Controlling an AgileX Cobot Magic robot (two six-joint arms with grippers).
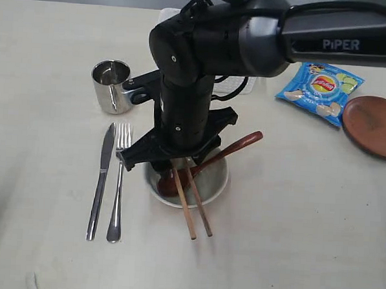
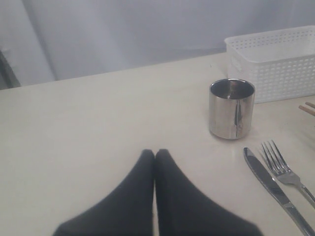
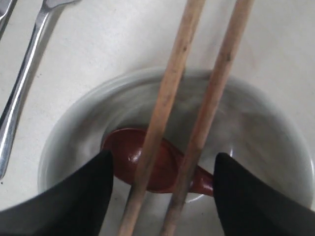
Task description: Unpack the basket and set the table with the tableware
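Wooden chopsticks (image 1: pixel 191 206) lean across the rim of the off-white bowl (image 1: pixel 220 178), far ends above the worktop (image 1: pixel 291 240). The right arm (image 1: pixel 182 105) stands straight over them. Its jaws are spread wide, with both sticks between them and apparently touching neither. A reddish wooden spoon (image 1: pixel 241 142) rests in the bowl under the sticks.

You appear to be at the chopstick step. Whether you lift clear or close on the sticks, go straight and slow, since they balance loosely on the rim.

Left of the bowl lie the knife (image 1: pixel 100 178) and fork (image 1: pixel 118 186), side by side, with the steel mug (image 1: pixel 112 85) beyond them. The white basket (image 2: pixel 280 69) stands behind. The brown plate (image 1: pixel 375 125) sits far right, near a blue crisp bag (image 1: pixel 319 89).

The left jaws are pressed together, holding nothing, well above bare worktop.

The worktop is pale cream and flat, and a plain grey wall rises behind it.
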